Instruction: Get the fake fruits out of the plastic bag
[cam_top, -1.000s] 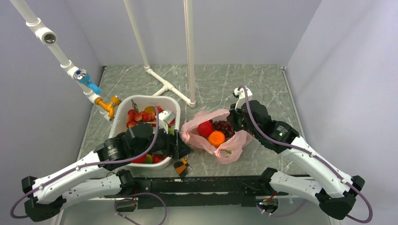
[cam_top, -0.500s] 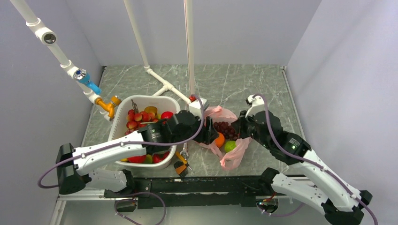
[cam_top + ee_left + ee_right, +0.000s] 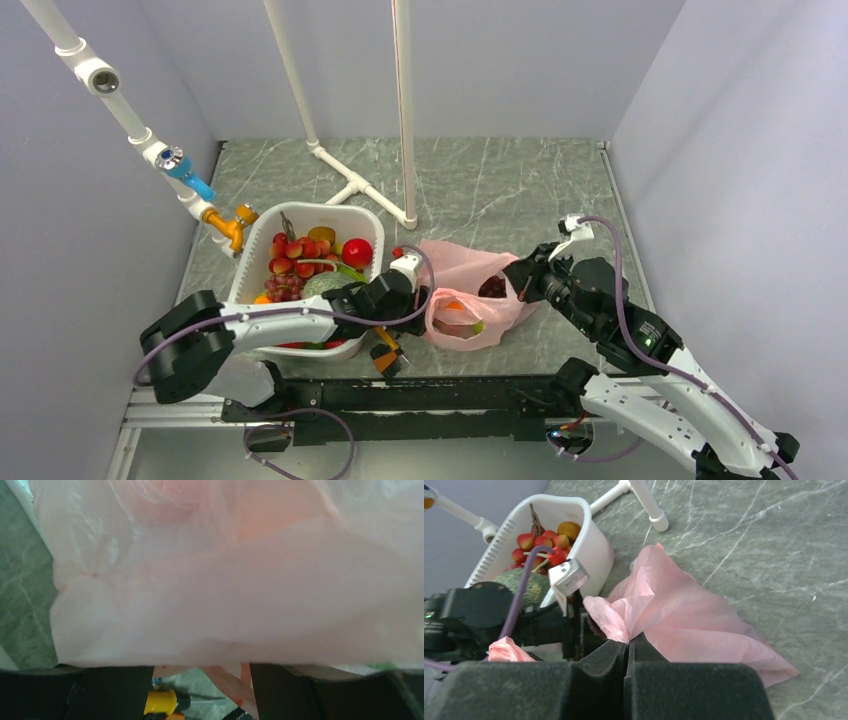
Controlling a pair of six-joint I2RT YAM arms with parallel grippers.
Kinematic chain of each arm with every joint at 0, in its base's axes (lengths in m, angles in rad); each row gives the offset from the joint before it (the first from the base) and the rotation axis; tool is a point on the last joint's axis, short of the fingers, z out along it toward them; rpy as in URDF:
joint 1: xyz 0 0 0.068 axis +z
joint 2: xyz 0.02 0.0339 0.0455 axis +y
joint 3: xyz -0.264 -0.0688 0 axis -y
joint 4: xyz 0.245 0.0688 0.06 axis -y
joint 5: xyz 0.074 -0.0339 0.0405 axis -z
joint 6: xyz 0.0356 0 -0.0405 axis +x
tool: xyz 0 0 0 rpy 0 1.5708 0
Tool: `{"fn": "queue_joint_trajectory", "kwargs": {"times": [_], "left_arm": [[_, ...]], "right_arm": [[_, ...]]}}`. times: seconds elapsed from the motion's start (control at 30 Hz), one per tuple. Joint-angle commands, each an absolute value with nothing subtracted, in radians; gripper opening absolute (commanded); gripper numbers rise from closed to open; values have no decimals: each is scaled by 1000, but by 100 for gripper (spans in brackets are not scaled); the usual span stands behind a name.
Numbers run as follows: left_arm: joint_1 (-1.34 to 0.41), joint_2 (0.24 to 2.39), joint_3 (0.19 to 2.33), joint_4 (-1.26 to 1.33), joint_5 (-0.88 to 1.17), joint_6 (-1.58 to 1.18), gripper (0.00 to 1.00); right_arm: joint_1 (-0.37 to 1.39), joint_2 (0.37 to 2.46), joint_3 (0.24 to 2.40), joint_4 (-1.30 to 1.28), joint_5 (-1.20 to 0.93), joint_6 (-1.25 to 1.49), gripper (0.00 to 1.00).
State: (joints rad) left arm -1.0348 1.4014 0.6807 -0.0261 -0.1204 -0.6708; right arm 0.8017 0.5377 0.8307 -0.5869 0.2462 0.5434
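the job looks partly done at best: the thin translucent pink plastic bag point(image 3: 458, 264) lies slumped on the green marbled tabletop point(image 3: 520, 180) between the two arms, just right of the white plastic basket point(image 3: 300, 210), and it is not empty. through its film show a small glossy orange fruit point(image 3: 452, 306) and, nearer the front, a small light green fruit point(image 3: 478, 327), with a dark purple grape bunch point(image 3: 493, 288) at the bag's mouth on the right. a small glossy red fruit point(image 3: 357, 250) sits in the basket by its right rim, so that one is probably out, though it lies among other red fruit and i cannot be sure. the basket also holds a netted grey-green melon point(image 3: 325, 285) and a second purple bunch point(image 3: 283, 287). the right claw point(image 3: 626, 647) is all but closed, pinching a fold of the bag's edge. the left claw point(image 3: 200, 692) is at the bag's left side, its fingers apart with film draped over them and a strand hanging in the gap; it grips nothing that i can see. left to do, as i judge it: lift out the orange, the green fruit and the grape bunch.
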Motion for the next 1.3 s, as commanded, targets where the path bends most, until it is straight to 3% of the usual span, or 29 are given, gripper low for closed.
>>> {"fn": "queue_joint_trajectory", "kwargs": {"times": [0.0, 0.33, 0.43, 0.5, 0.6, 0.7, 1.1, 1.27], "left_arm": [[-1037, 1250, 651, -49, -132, -665, 71], [-1037, 981, 825, -202, 118, -645, 87], [-1037, 976, 874, -222, 155, -634, 89], [-1037, 991, 890, -214, 180, -615, 89], [-1037, 1064, 921, -205, 223, -591, 88], [-1052, 1140, 952, -162, 264, -586, 87], [-1090, 1358, 1122, -218, 148, -531, 86], [-1125, 1376, 1168, -338, -27, -558, 86]], "right_arm": [[802, 578, 911, -504, 304, 497, 0], [802, 710, 978, -621, 229, 444, 0], [800, 757, 1002, -685, 162, 454, 8], [801, 786, 1027, -742, 131, 458, 26], [801, 803, 1049, -798, 73, 460, 70], [802, 784, 1058, -836, 32, 491, 97], [803, 793, 989, -1273, 131, 867, 100], [803, 653, 887, -1165, 18, 878, 96]]}}
